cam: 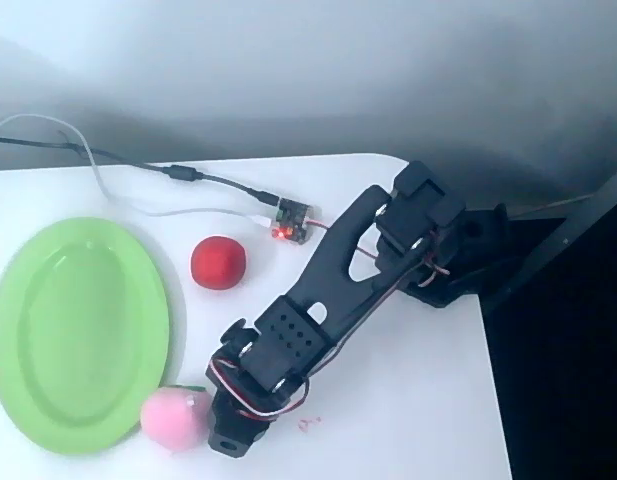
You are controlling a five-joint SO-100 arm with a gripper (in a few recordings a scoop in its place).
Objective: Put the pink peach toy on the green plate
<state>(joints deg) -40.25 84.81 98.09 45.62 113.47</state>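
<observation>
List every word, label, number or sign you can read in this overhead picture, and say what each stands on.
None can be read.
Small circuit board: a red light glows, any print too blurred to read.
Green plate, pink peach toy, red ball: plain, no text.

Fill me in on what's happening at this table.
A black robot arm reaches across the white table, its gripper right against the pink peach toy. Whether the jaws have closed on it can't be told from above. The peach sits just off the green plate, at its lower right rim. A red ball lies nearby, untouched.
</observation>
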